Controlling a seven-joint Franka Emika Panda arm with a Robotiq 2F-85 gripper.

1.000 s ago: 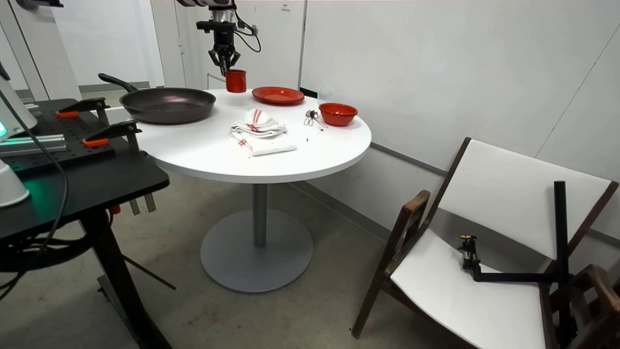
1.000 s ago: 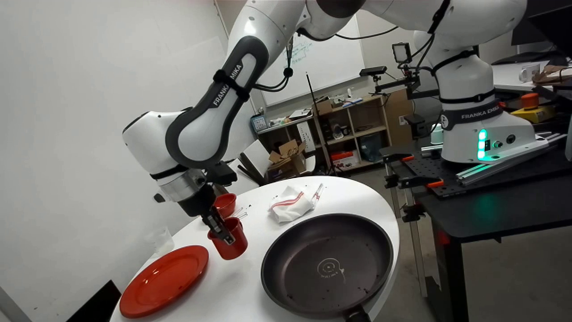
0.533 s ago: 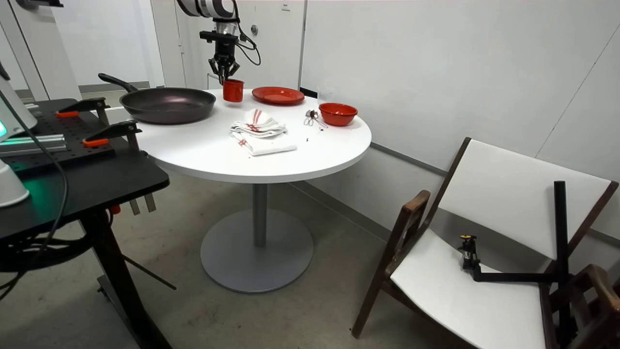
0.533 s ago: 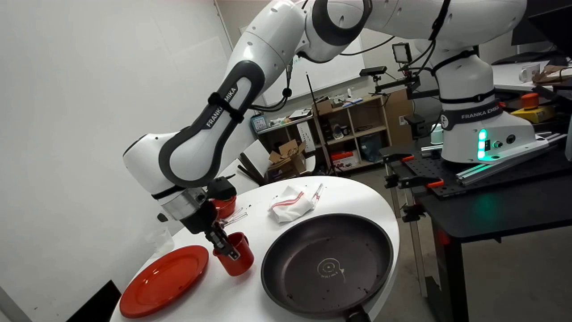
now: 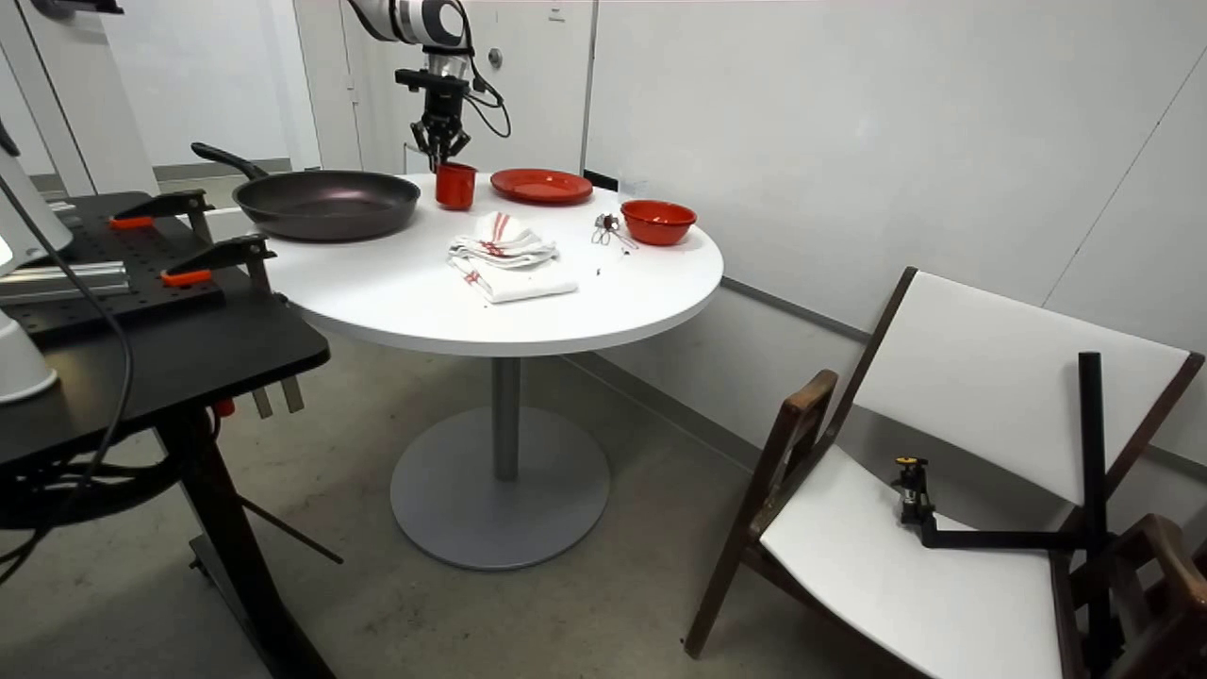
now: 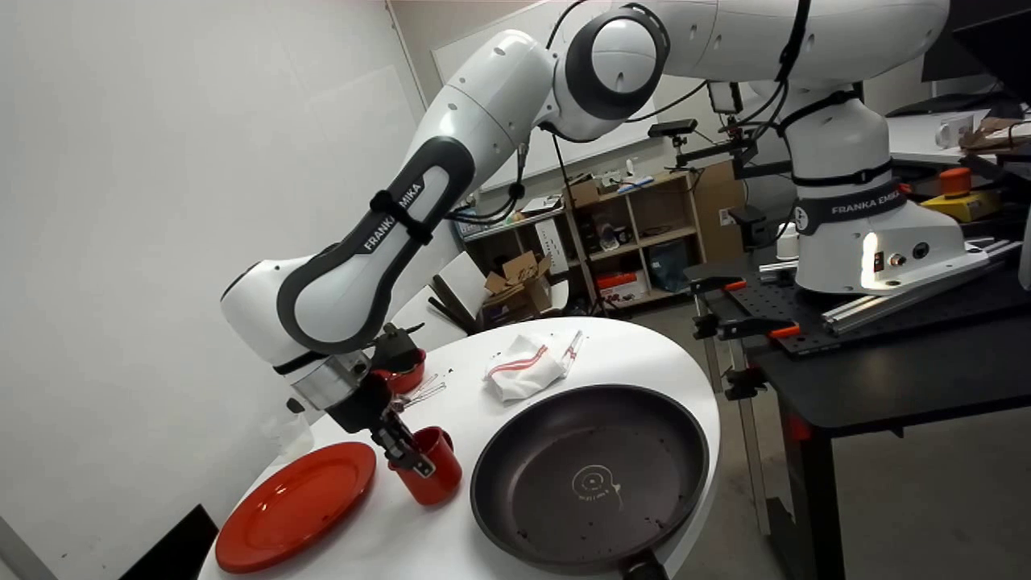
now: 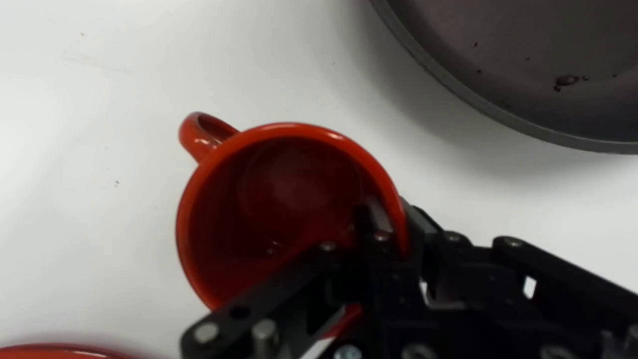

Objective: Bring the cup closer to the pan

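Observation:
The red cup (image 5: 456, 189) is upright, or nearly so, between the pan and the red plate. It also shows in an exterior view (image 6: 441, 485). In the wrist view I look into the cup (image 7: 294, 189), its handle at upper left. My gripper (image 7: 401, 222) is shut on the cup's wall, one finger inside and one outside, on the side towards the pan. The gripper also shows in both exterior views (image 5: 438, 162) (image 6: 422, 462). The cup's base is at or very near the tabletop; contact cannot be told. The black pan (image 6: 592, 475) stands close by, with a narrow gap to the cup (image 7: 523, 65).
The red plate (image 6: 298, 507) lies on the cup's side away from the pan. A red bowl (image 5: 658, 224), wire whisk-like items (image 5: 606, 228) and a folded white cloth (image 5: 514, 255) are on the round white table (image 5: 396, 302). The pan's handle (image 5: 222, 157) sticks out over the edge.
My gripper has come down with the cup in it, and the cup has shifted slightly towards the pan. The light on the robot base has turned from green to white.

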